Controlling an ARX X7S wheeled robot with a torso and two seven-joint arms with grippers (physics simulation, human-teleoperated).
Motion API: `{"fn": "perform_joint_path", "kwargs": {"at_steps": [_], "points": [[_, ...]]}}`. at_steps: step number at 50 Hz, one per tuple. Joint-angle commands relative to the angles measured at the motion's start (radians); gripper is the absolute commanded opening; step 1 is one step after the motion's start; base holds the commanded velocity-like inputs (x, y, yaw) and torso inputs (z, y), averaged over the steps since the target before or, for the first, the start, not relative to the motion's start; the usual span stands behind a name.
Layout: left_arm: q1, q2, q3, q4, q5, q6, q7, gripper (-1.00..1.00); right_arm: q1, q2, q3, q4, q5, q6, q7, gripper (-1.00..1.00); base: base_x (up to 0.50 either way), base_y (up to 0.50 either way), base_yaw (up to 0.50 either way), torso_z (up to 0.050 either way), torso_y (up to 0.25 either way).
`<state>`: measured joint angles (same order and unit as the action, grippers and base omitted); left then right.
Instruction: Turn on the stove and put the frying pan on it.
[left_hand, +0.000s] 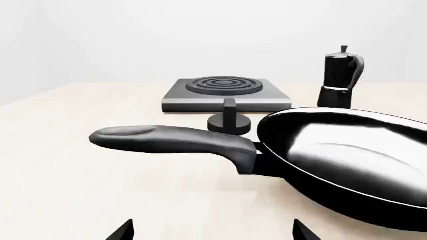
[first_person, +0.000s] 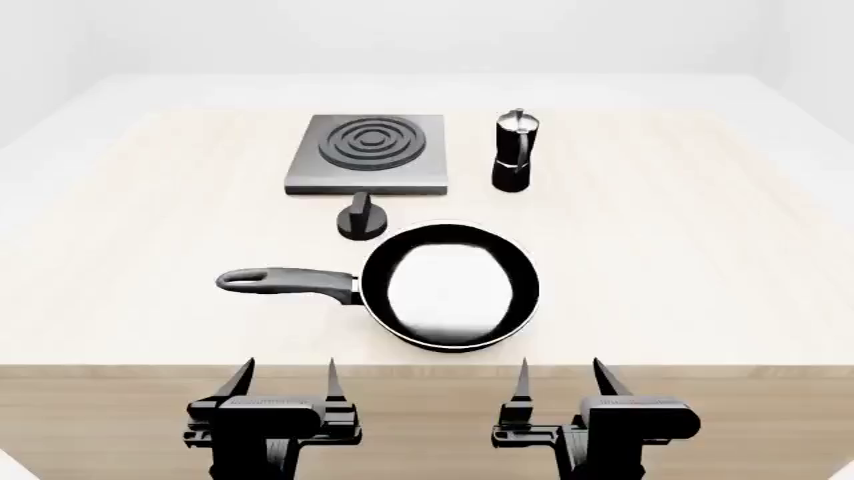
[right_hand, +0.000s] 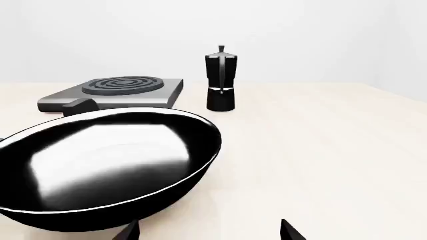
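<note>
The frying pan (first_person: 451, 288) lies near the table's front edge, its long dark handle (first_person: 287, 281) pointing left. It also fills the left wrist view as the frying pan (left_hand: 347, 160) and the right wrist view as the frying pan (right_hand: 107, 165). Behind it sits the stove (first_person: 370, 152), a grey plate with burner rings, seen too as the stove (left_hand: 225, 93) and the stove (right_hand: 115, 92). A round black knob (first_person: 360, 217) stands between them. My left gripper (first_person: 284, 378) and right gripper (first_person: 561, 376) hang open before the table edge, holding nothing.
A black-and-silver moka pot (first_person: 514, 150) stands right of the stove. The pale wooden table (first_person: 694, 260) stretches wide to both sides, and its front edge runs just ahead of my fingertips.
</note>
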<state>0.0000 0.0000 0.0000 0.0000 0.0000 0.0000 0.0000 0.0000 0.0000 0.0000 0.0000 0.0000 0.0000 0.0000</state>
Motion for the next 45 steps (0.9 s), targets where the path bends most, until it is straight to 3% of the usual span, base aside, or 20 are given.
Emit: {"fn": "perform_joint_path", "kwargs": {"at_steps": [1,17,18,19,21,22,23,24,28,44,45], "points": [[-0.002,-0.015,0.020,-0.006,-0.003,0.002,-0.029,1.00,0.000,0.016,-0.022,0.004,0.008,0.000,0.024,1.00,0.00,0.00,0.00,0.000,0.000],[-0.001,-0.055,0.073,-0.002,-0.026,-0.001,-0.088,1.00,0.002,0.058,-0.078,0.001,0.031,0.009,0.071,1.00,0.00,0.00,0.00,0.000,0.000],[-0.006,-0.055,0.073,0.016,-0.030,-0.078,-0.095,1.00,-0.002,0.060,-0.081,-0.032,0.021,0.033,0.083,1.00,0.00,0.00,0.00,0.000,0.000],[-0.003,-0.063,0.088,0.036,-0.028,-0.088,-0.081,1.00,-0.004,0.062,-0.082,-0.066,0.028,0.068,0.082,1.00,0.00,0.00,0.00,0.000,0.000],[-0.010,-0.064,0.076,0.224,-0.056,-0.275,-0.088,1.00,0.022,0.070,-0.070,-0.253,0.059,0.292,0.094,1.00,0.00,0.00,0.00,0.000,0.000],[-0.049,-0.083,0.107,0.321,0.024,-0.384,-0.122,1.00,0.060,0.078,-0.065,-0.353,0.070,0.428,0.099,1.00,0.00,0.00,0.00,0.000,0.000],[-0.078,-0.082,0.102,0.403,0.008,-0.445,-0.112,1.00,0.103,0.081,-0.056,-0.432,0.087,0.552,0.104,1.00,0.00,0.00,0.00,0.000,0.000],[-0.142,-0.081,0.089,0.490,-0.030,-0.595,-0.088,1.00,0.159,0.087,-0.045,-0.531,0.112,0.679,0.103,1.00,0.00,0.00,0.00,0.000,0.000],[-0.271,-0.096,0.093,0.585,-0.013,-0.738,-0.104,1.00,0.292,0.122,-0.079,-0.699,0.096,0.902,0.131,1.00,0.00,0.00,0.00,0.000,0.000],[-0.278,-0.110,0.081,0.555,-0.047,-0.697,-0.111,1.00,0.314,0.152,-0.068,-0.682,0.069,0.870,0.174,1.00,0.00,0.00,0.00,0.000,0.000],[-0.278,-0.111,0.080,0.558,-0.048,-0.699,-0.113,1.00,0.316,0.142,-0.017,-0.670,0.082,0.886,0.183,1.00,0.00,0.00,0.00,0.000,0.000]]}}
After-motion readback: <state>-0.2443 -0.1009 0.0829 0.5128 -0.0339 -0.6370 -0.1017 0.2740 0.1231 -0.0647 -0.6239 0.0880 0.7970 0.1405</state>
